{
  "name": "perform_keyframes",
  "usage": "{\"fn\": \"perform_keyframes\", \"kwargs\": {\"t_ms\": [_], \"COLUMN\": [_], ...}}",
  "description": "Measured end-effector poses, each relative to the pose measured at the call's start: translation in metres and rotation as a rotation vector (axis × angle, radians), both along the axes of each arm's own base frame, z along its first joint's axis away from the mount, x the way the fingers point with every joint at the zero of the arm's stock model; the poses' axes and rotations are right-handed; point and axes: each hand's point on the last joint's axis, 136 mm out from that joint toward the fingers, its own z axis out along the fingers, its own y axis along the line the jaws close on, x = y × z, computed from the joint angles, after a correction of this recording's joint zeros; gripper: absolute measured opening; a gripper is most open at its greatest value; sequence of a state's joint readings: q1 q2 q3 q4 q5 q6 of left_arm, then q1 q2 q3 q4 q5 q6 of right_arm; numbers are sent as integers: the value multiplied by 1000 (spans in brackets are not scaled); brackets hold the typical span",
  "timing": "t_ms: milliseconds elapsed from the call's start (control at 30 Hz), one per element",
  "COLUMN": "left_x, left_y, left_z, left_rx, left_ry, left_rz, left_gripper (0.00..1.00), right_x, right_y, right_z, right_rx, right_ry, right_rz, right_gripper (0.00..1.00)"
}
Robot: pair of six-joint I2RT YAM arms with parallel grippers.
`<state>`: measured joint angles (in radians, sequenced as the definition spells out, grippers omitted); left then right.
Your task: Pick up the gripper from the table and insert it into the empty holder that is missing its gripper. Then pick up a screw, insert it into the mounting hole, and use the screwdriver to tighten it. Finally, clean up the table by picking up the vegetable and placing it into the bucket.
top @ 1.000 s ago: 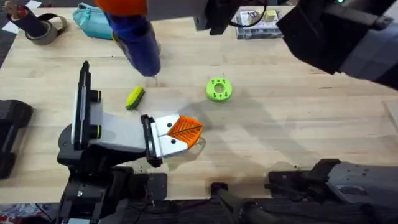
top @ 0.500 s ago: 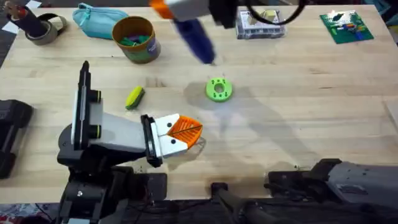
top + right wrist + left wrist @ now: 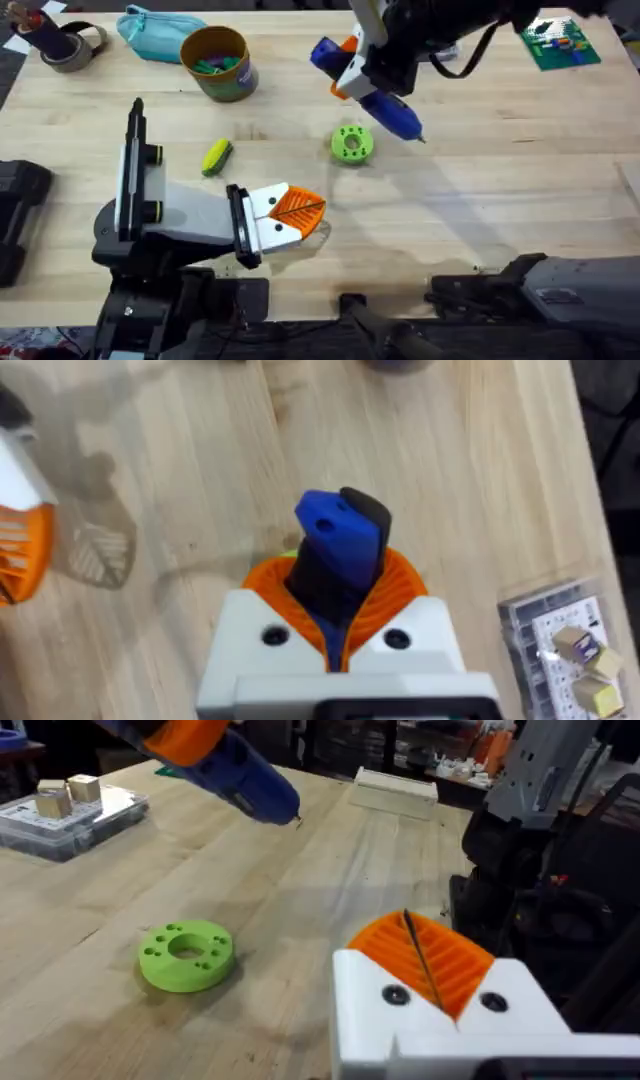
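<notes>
screwdriver (image 3: 366, 88) swung right in right gripper (image 3: 362, 75), one vegetable (image 3: 216, 157), one bucket (image 3: 218, 62)

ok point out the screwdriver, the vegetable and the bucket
screwdriver (image 3: 385, 108), overhead view, on the blue body below the orange pads
vegetable (image 3: 216, 157), overhead view, on the middle of the yellow-green cob
bucket (image 3: 228, 81), overhead view, on the printed side wall

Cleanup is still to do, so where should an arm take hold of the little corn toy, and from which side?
Across its narrow middle, from straight above. The corn toy lies flat on the table, long axis slanted, with bare wood on both long sides, probably leaving room to close across its short width.
</notes>
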<state>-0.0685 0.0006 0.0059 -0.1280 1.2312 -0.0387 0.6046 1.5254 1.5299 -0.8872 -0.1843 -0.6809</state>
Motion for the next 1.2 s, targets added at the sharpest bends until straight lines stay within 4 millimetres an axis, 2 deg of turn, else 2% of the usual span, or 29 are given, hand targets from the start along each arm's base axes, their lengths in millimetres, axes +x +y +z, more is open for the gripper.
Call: {"fn": "perform_keyframes", "kwargs": {"t_ms": [133,267,533,700,800,1067,1200], "left_x": [0,0,0,0,0,0,0], "left_y": [0,0,0,0,0,0,0], "left_z": [0,0,0,0,0,0,0], "left_rx": [0,0,0,0,0,0,0], "left_ry": [0,0,0,0,0,0,0], "left_rz": [0,0,0,0,0,0,0], "left_gripper": [15,15,15,15,15,15,15], "right_x": [18,41,81,96,95,85,80], "right_y": [-13,-35,-105,-153,-171,-182,-183], "right_z": [-19,-47,-96,-120,-134,-166,-172], "right_rx": [-42,-130,-233,-248,-256,-268,-274], "right_ry": [28,35,77,86,100,125,136], "right_rz": [-35,-105,-295,-418,-460,-479,-475], "right_gripper": [47,47,47,47,47,46,45]}}
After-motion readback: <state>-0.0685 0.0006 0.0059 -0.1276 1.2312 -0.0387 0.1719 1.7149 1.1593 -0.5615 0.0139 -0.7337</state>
